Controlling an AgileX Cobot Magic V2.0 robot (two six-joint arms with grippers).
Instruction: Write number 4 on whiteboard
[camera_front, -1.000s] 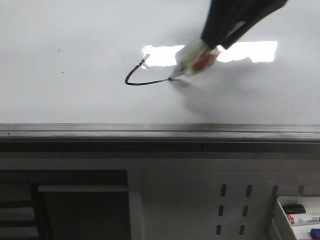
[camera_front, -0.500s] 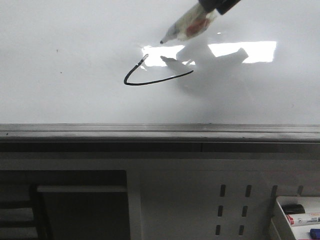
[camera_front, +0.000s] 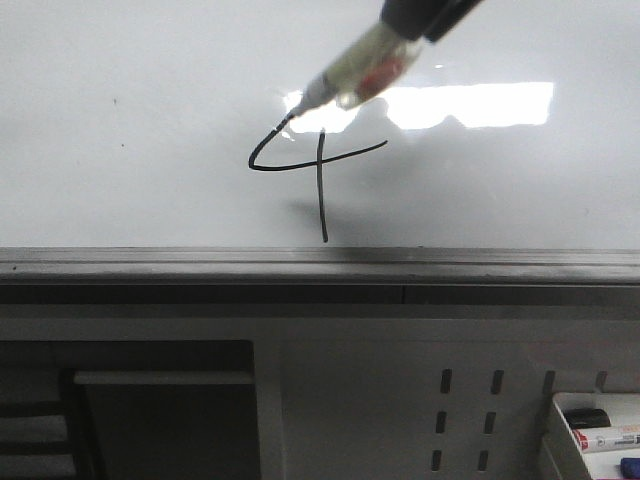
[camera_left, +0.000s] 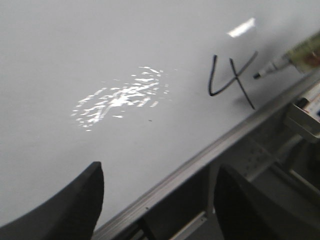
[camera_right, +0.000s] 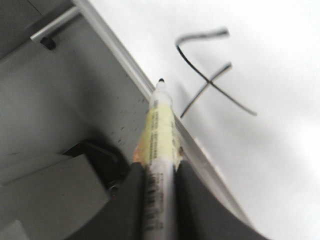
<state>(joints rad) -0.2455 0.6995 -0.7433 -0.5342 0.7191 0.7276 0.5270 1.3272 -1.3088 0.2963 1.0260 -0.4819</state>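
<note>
Since earlier, 4 (camera_front: 318, 175) gained its stem; right gripper (camera_right: 159, 172) clamps light, stiff marker (camera_front: 352, 76) mid-barrel at 1 o'clock

My right gripper (camera_right: 159, 200) shows 2 smooth, curved matte-black fingers (camera_right: 131, 210) in its wrist camera. My left gripper (camera_left: 160, 200) shows 2 broad, rounded dark-grey fingers (camera_left: 70, 210), plain and unmarked, without visible screws or cables.

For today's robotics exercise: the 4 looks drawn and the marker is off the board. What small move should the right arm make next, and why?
Probably draw the right hand and its marker back from the whiteboard. The number 4 shows all strokes, stem included, and the tip appears lifted, so more contact would only risk a stray mark.
</note>
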